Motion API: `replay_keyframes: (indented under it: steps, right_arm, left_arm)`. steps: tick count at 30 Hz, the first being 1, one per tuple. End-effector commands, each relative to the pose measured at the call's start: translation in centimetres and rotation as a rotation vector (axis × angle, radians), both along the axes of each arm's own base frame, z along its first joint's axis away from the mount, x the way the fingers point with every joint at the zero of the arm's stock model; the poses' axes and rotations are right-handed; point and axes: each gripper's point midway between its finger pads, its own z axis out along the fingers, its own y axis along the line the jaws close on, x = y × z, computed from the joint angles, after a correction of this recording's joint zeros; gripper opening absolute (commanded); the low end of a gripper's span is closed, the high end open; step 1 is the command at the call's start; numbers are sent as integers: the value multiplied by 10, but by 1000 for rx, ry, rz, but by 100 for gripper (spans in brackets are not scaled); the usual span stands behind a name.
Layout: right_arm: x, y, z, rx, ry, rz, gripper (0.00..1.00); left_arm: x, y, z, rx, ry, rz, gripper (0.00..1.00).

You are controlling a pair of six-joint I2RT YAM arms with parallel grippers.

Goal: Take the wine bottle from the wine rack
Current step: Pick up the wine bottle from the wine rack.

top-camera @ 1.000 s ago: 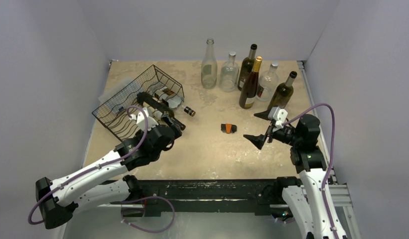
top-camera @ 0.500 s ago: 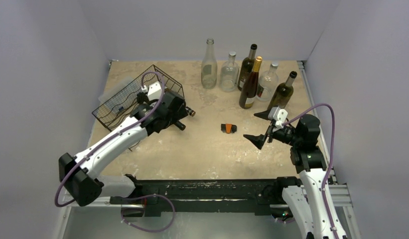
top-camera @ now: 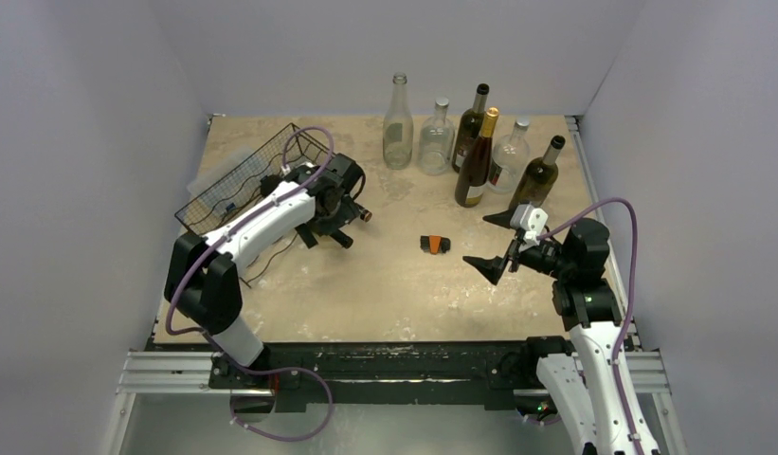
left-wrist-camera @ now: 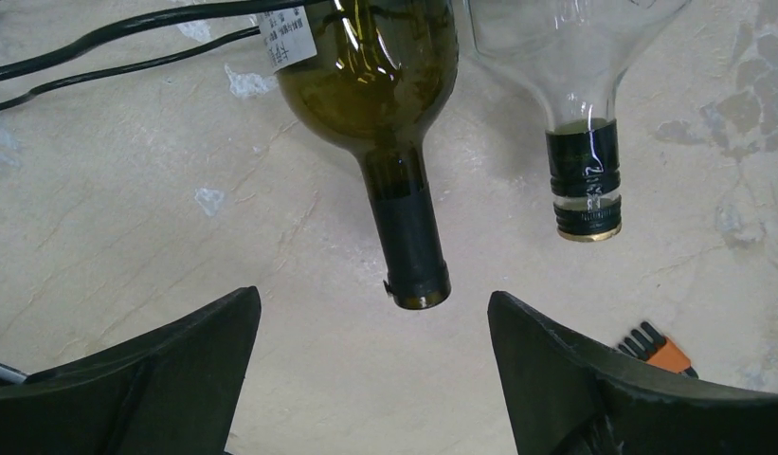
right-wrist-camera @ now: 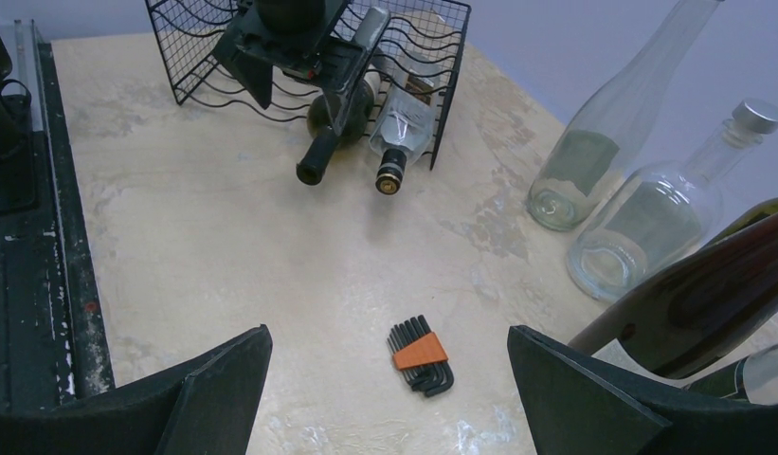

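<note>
The black wire-mesh wine rack (top-camera: 235,182) stands at the back left; it also shows in the right wrist view (right-wrist-camera: 195,47). Two bottles lie in it with necks sticking out over the table: a dark green wine bottle (left-wrist-camera: 385,85) (right-wrist-camera: 320,156) and a clear bottle with a black cap (left-wrist-camera: 582,180) (right-wrist-camera: 396,152). My left gripper (top-camera: 326,224) (left-wrist-camera: 375,379) is open and empty just above and in front of the green bottle's mouth, its fingers (left-wrist-camera: 167,370) on either side, not touching. My right gripper (top-camera: 486,244) (right-wrist-camera: 389,398) is open and empty at mid right.
Several bottles stand at the back right, the nearest a dark one (top-camera: 536,174) behind my right gripper. An orange-and-black hex key set (top-camera: 434,244) (right-wrist-camera: 420,355) lies mid-table. Black wavy wires form part of the rack.
My left arm has shifted a little, lowered and turned its gripper by the bottle necks. The right arm has not moved.
</note>
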Motion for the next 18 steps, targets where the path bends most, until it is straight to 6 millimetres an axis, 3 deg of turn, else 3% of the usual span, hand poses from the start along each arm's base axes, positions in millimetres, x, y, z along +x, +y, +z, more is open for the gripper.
replay_keyframes:
  steps: [1, 18]
  right_arm:
    - [3, -2, 6, -1, -38, -11, 99]
    - [2, -2, 8, -2, -44, -16, 99]
  left_arm:
    - [19, 1, 3, -4, -45, 102, 89]
    - [37, 6, -59, 25, 11, 220, 68]
